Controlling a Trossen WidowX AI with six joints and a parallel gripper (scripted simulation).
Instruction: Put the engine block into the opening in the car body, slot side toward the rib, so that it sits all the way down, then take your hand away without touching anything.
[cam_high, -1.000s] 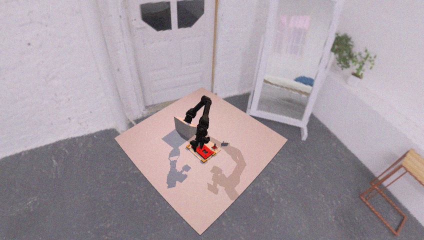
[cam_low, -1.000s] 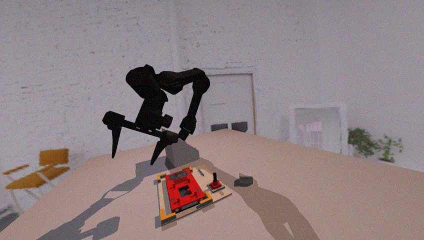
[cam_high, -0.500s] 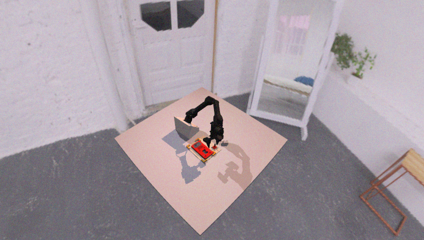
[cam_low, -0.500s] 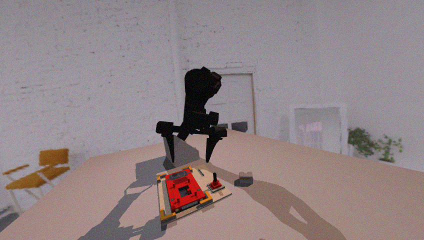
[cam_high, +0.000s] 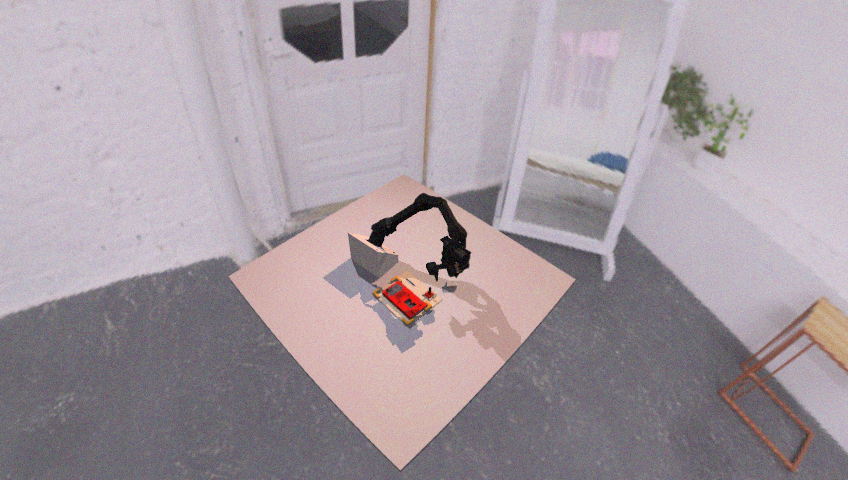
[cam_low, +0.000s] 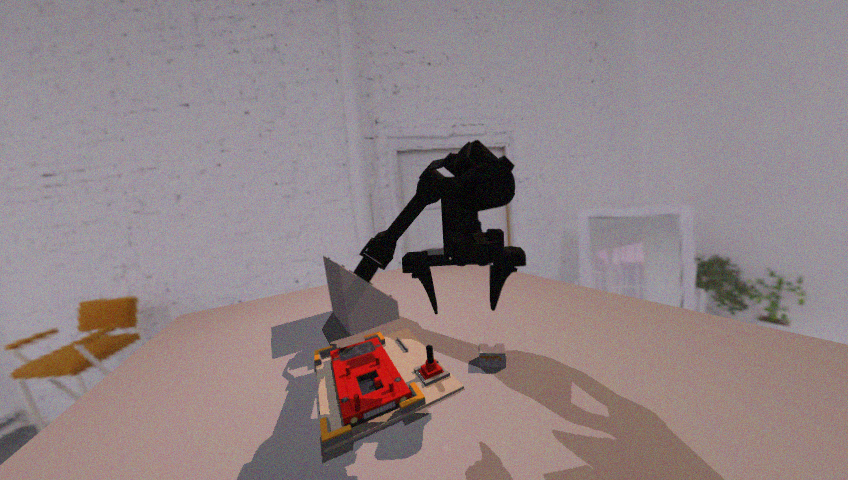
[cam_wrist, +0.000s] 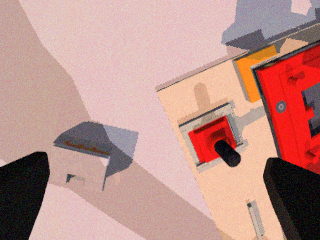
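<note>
Your wide-open black gripper (cam_high: 436, 274) (cam_low: 464, 310): open air between fingertips | Obstruction: upright black knob (cam_high: 429, 290) (cam_low: 429, 354) (cam_wrist: 228, 153) on the board | Obstruction: tall grey angled panel (cam_high: 370, 259) (cam_low: 361, 300) beside the board

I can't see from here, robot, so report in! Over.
Fingers open, nothing held. Red car body on its board. Engine block not confirmed. Over.
</note>
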